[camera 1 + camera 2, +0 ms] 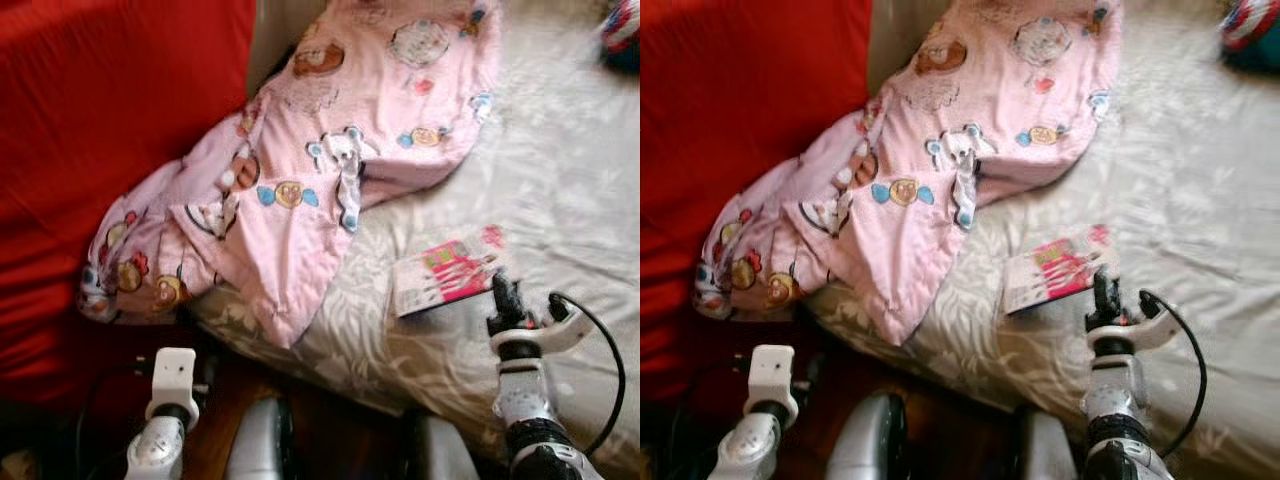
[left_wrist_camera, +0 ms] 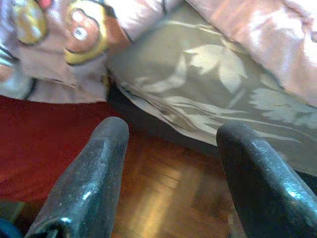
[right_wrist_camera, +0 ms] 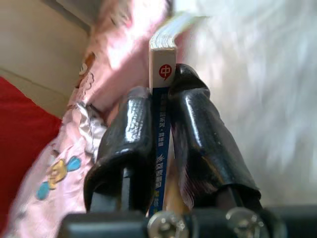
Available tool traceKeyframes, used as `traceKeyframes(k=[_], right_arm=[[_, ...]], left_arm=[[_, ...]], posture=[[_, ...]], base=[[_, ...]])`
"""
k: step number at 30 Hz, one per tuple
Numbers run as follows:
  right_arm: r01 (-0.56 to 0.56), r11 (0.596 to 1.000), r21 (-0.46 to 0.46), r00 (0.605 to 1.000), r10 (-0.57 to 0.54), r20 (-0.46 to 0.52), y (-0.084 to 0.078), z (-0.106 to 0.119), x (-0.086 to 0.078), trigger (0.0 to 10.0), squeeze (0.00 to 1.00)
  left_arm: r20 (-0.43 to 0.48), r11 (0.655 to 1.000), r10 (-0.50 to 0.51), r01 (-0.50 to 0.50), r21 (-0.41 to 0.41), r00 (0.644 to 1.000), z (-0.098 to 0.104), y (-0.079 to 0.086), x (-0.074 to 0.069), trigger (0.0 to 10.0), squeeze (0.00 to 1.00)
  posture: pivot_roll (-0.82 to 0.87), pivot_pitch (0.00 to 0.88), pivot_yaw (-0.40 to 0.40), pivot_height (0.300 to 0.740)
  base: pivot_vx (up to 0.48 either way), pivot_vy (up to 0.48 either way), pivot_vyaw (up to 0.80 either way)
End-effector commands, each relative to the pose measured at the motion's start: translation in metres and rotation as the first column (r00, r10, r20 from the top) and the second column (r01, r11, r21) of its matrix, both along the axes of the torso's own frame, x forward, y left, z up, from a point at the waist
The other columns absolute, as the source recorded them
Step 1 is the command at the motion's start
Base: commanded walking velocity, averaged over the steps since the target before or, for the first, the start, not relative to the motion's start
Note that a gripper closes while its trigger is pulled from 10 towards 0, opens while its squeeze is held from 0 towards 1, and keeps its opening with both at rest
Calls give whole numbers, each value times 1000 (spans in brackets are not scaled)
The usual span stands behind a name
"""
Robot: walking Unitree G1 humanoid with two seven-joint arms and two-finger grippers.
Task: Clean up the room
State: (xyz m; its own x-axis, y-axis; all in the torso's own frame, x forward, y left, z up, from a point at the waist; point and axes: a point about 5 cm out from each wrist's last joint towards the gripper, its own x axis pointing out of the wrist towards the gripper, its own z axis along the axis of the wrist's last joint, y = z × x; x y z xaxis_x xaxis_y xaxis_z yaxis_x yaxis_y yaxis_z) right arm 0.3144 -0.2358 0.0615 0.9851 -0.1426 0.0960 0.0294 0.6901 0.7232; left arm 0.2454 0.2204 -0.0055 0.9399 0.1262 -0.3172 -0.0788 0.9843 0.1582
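Over the bed [image 1: 560,180], right tool [image 3: 163,119] clenched on a booklet [image 1: 450,270]; left tool [image 2: 173,168] spread, idle.

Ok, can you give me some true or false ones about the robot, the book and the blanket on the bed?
1. The right gripper is pinching a thin pink-covered book by its spine. True.
2. The pink cartoon-print blanket is folded in a neat square. False: it lies crumpled, spilling over the edge of the bed.
3. The left gripper is shut on the blanket. False: its fingers stand apart, holding nothing, over the wooden floor.
4. The pale leaf-patterned bedspread lies under the book. True.
5. The big cloth beside the blanket is blue. False: it is red.
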Motion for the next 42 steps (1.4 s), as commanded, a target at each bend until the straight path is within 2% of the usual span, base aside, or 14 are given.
traceKeyframes(k=[1, 3, 5, 6, 9, 10, 14, 17, 18, 22, 25, 31, 35, 42], right_arm=[[9, 996, -85, 1000, -10, -2, -3, 3, -2, 0, 0], [-4, 975, -221, 1000, -1, -20, -3, 8, -2, 10000, 0], [-22, 934, -356, 999, 6, -48, -2, 11, -4, 10000, 0], [-35, 920, -391, 999, 18, -48, -1, 12, -5, 10000, 0], [-60, 886, -460, 998, 47, -39, 3, 18, -5, 10000, 0], [-68, 862, -503, 998, 60, -32, 5, 21, -4, 10000, 0], [-72, 808, -585, 997, 68, -28, 10, 28, 0, 10000, 0], [-67, 796, -602, 996, 90, 9, 23, 38, 7, 10000, 0], [-76, 792, -606, 994, 105, 12, 33, 42, 11, 10000, 0], [-132, 780, -612, 989, 147, -27, 54, 37, 14, 10000, 0], [-189, 776, -602, 979, 199, -50, 70, 29, 9, 10000, 0], [-248, 756, -606, 964, 256, -74, 85, 24, 5, 10000, 0], [-287, 736, -613, 951, 295, -90, 96, 23, 2, 10000, 0], [-263, 761, -593, 961, 259, -94, 97, 23, 1, 10000, 0]], left_arm=[[-35, 1000, 22, -22, 6, 999, -9, 3, -8, 10000, 0], [-71, 999, 31, -32, -10, 997, -18, -1, -14, 10000, 0], [-113, 999, 38, -42, -29, 993, -29, -7, -22, 10000, 0], [-126, 998, 41, -46, -34, 991, -32, -9, -25, 10000, 0], [-176, 996, 54, -65, -59, 983, -42, -16, -34, 10000, 0], [-190, 994, 59, -74, -75, 980, -45, -20, -36, 10000, 0], [-231, 991, 64, -90, -103, 971, -51, -26, -40, 10000, 0], [-280, 986, 81, -118, -119, 957, -56, -25, -43, 10000, 0], [-298, 982, 99, -141, -123, 949, -57, -22, -44, 10000, 0], [-319, 978, 111, -160, -132, 941, -58, -16, -45, 10000, 0], [-344, 973, 135, -190, -132, 929, -61, -12, -49, 10000, 0], [-397, 974, 109, -177, -139, 911, -68, -16, -58, 10000, 0], [-416, 972, 109, -185, -146, 903, -70, -17, -61, 10000, 0], [-415, 966, 125, -206, -156, 901, -70, -14, -61, 10000, 0]], posture=[[-38, 27, 14, 612], [-50, 8, -13, 612], [-61, 0, -34, 612], [-69, 0, -41, 612], [-82, 0, -50, 612], [-87, 0, -51, 612], [-93, 0, -45, 612], [-73, 0, -30, 631], [-71, 0, -26, 646], [-91, 0, -33, 671], [-108, 0, -22, 696], [-126, 0, 5, 736], [-117, 0, -5, 740], [-111, 0, -8, 740]], base=[[0, 0, 0], [0, 0, 0], [0, 0, 0], [0, 0, 0], [0, 0, 0], [0, 0, 0], [0, 0, 0], [0, 0, 0], [0, 0, 0], [0, 0, 0], [0, 0, 0], [0, 0, 0], [0, 0, 0], [0, 0, 0]])
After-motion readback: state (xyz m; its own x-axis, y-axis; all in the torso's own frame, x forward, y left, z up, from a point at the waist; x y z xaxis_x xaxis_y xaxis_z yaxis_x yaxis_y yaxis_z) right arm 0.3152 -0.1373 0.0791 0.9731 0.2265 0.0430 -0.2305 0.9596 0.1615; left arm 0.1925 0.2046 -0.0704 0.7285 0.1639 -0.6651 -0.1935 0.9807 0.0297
